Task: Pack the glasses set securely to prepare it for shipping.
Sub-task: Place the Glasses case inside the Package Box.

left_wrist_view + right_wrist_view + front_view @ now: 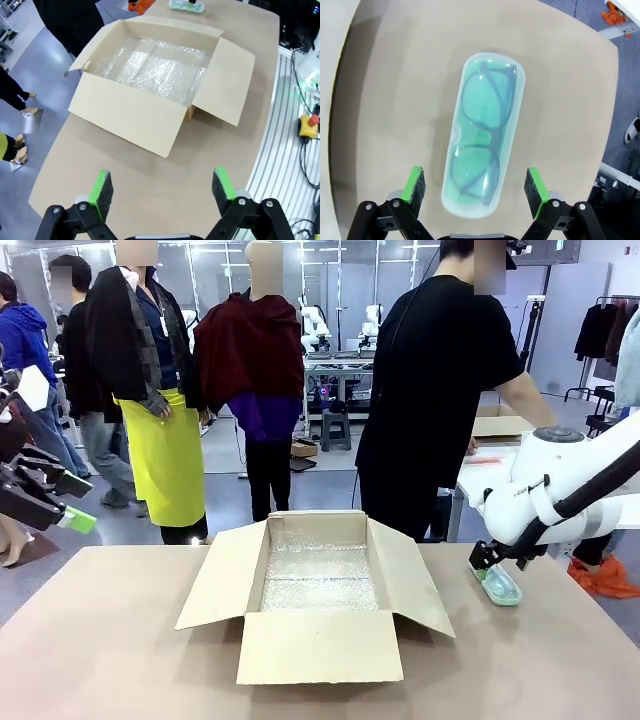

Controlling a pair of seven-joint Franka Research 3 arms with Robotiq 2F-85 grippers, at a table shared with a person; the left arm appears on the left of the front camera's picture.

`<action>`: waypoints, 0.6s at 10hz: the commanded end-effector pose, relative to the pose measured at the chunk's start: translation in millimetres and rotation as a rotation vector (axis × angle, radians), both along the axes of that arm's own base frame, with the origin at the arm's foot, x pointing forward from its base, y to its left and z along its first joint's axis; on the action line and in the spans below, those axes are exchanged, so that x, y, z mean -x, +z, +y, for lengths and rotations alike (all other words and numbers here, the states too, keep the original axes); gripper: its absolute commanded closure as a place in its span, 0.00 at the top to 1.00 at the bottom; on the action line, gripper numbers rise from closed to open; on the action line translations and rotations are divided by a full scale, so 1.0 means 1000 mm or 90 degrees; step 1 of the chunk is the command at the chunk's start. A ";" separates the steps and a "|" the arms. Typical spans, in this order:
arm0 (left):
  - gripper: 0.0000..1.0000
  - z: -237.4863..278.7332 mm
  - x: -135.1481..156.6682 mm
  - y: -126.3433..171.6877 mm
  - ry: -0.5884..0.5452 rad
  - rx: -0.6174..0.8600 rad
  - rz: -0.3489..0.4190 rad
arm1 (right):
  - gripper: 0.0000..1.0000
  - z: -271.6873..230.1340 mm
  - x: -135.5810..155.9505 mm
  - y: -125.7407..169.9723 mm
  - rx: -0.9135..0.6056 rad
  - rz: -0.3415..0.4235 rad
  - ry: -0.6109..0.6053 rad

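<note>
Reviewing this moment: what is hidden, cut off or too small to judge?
Front view: the right gripper covers a little of the mint-green case.
Left wrist view: the top edge cuts that case off.
Front view: the cardboard box's near wall hides the near strip of its bubble wrap.

I can make out no readable text, label, brand or number, neither on the cardboard box nor on the glasses case.
</note>
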State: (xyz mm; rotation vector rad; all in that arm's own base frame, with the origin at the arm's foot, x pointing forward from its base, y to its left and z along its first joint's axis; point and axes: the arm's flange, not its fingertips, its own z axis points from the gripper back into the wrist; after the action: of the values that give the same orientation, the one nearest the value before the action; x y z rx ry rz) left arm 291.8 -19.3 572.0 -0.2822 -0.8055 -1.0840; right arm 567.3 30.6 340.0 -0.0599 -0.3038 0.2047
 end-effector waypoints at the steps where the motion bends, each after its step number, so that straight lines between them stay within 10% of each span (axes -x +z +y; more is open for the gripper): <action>1: 1.00 0.002 0.001 0.002 -0.002 0.005 0.000 | 1.00 -0.005 -0.014 -0.008 -0.015 -0.011 0.005; 6: 1.00 0.002 0.001 0.002 -0.002 0.005 0.000 | 1.00 -0.017 -0.028 -0.026 -0.037 0.027 -0.025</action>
State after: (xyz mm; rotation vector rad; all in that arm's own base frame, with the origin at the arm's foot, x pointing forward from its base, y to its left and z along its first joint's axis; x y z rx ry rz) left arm 291.7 -18.2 572.2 -0.2771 -0.8048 -1.0777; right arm 591.9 16.0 312.2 -0.0322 -0.2776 0.1491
